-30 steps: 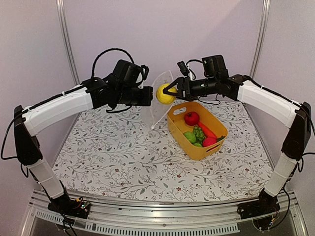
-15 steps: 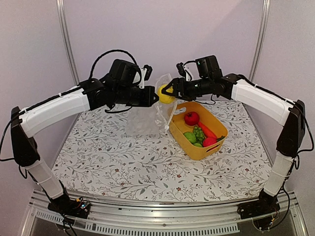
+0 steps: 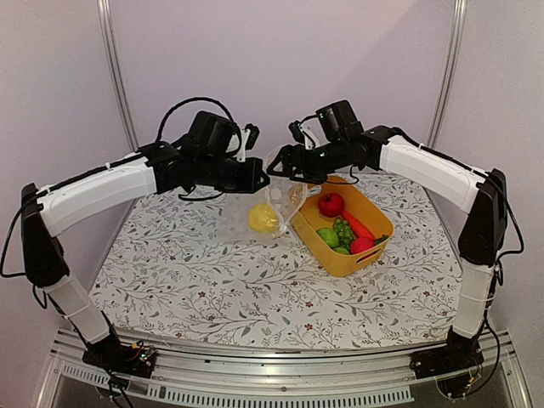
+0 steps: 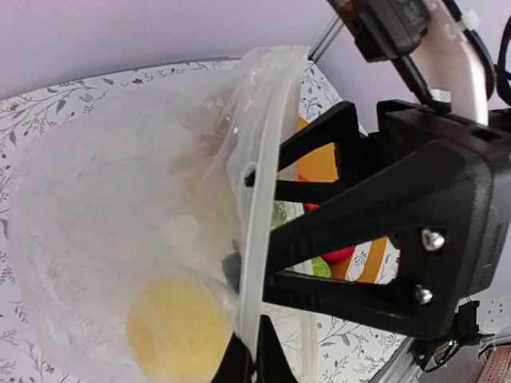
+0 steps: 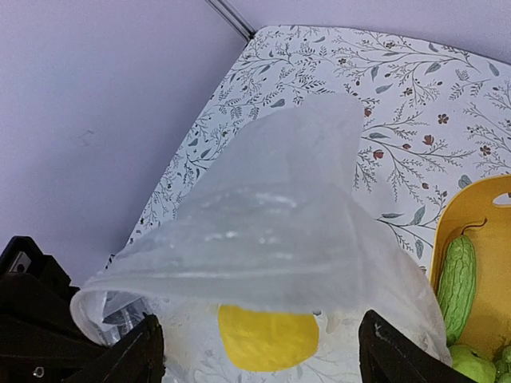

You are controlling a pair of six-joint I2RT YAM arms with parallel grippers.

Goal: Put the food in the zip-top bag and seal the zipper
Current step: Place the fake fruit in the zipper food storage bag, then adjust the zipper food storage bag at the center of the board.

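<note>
The clear zip-top bag [image 3: 246, 212] hangs above the table with its mouth upward. My left gripper [image 3: 257, 174] is shut on its mouth edge, and the wrist view shows the tips [image 4: 254, 361] pinching the zipper [image 4: 267, 183]. A yellow lemon [image 3: 263, 218] lies inside the bag [image 4: 120, 239], seen through the plastic [image 4: 177, 327]. Over the bag's mouth my right gripper [image 3: 276, 167] stands open and holds nothing. Its own view has the jaws [image 5: 263, 359] spread wide above the bag [image 5: 271, 231] and the lemon [image 5: 267, 339]. More food stays in the tub: red apple [image 3: 331, 204], carrot [image 3: 361, 225], green pieces [image 3: 328, 236].
The yellow tub [image 3: 374, 212] stands on the flowered tablecloth just right of the bag, below the right arm. A bumpy green vegetable [image 5: 457, 275] lies against its wall. Both arms meet at the back centre of the table. Metal posts stand at the rear corners.
The right gripper opened wider and let go of the lemon, which dropped into the bag. The bag now hangs lower and fuller from the left gripper.
</note>
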